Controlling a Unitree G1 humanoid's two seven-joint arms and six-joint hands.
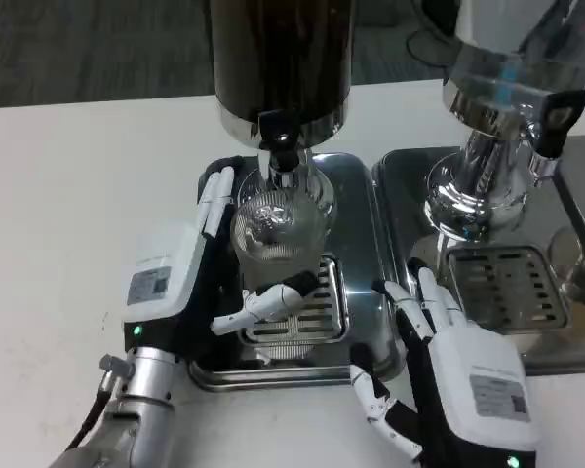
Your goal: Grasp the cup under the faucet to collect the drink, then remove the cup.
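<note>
Under the faucet (280, 161), left hand (210, 268) letting go of cup.

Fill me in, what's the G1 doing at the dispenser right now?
The left hand is opening its fingers around a clear cup, letting go of it under the faucet of the dark drink dispenser, on the drip tray. The cup looks empty so far. The right hand rests open by the tray's front right corner.

left hand (175, 283): label sticker, print unreadable | right hand (468, 375): label sticker, print unreadable
</note>
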